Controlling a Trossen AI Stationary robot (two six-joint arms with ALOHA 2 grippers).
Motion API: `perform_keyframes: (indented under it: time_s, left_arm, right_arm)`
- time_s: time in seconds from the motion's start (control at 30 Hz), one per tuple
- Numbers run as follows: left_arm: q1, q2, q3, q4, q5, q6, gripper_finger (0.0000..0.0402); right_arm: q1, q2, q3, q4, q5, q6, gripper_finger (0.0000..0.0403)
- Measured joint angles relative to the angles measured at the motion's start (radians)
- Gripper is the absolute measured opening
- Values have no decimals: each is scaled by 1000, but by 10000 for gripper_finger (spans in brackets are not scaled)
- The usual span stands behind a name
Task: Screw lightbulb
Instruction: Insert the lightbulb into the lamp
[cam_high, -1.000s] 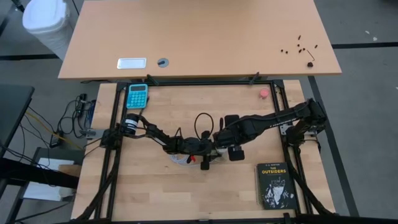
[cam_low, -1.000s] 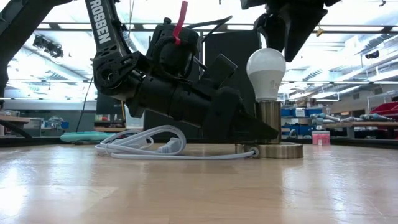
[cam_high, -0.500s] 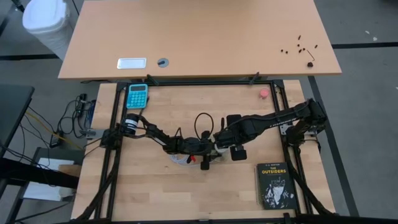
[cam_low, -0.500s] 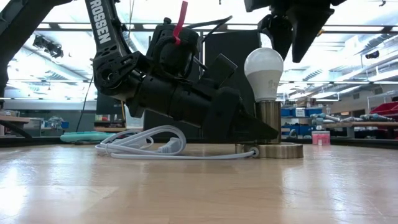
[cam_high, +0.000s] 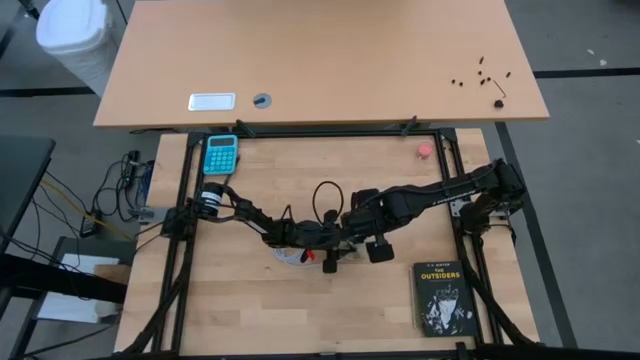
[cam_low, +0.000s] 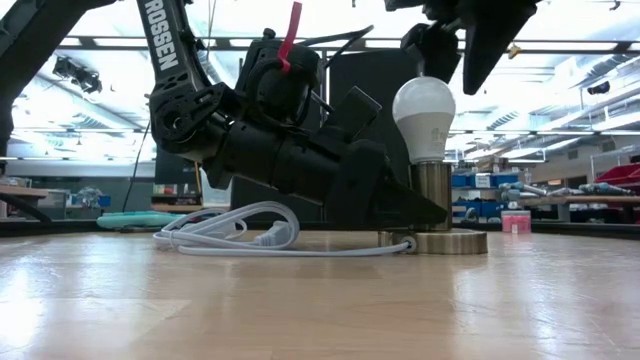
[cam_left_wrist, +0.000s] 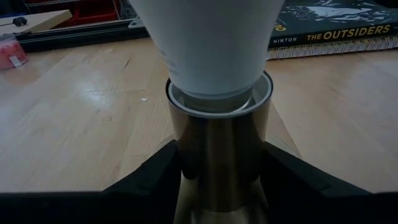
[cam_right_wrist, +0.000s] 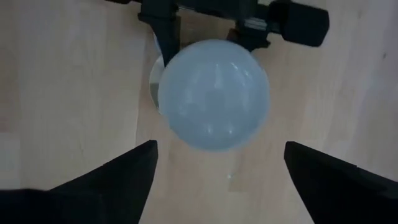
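Two claws: left claw (cam_left_wrist: 217, 186) pinching socket (cam_left_wrist: 217, 155); right claw (cam_right_wrist: 217, 165) spread above lightbulb (cam_right_wrist: 213, 94)

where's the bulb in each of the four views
High: hidden under the right gripper at table centre.
Low: bulb right of centre, upright in the socket.
Left wrist: bulb top centre, seated in the socket.
Right wrist: bulb centre, seen from above.
Shared landmark: the socket.
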Motion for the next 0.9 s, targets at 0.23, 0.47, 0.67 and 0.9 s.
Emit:
perform_keyframes:
  time_s: [0.23, 0.47, 0.67, 0.9]
  left_arm:
    - [0, 0, 0, 0, 0, 0, 195]
    - [0, 0, 0, -1, 0, 0, 195]
    - [0, 0, 0, -2, 0, 0, 195]
    - [0, 0, 0, 0, 0, 8, 195]
  right_arm:
    - [24, 0, -65, 66, 42, -160, 373]
    - [22, 0, -81, 80, 58, -322, 373]
    - [22, 0, -81, 101, 58, -511, 373]
    - [4, 0, -81, 160, 48, -696, 373]
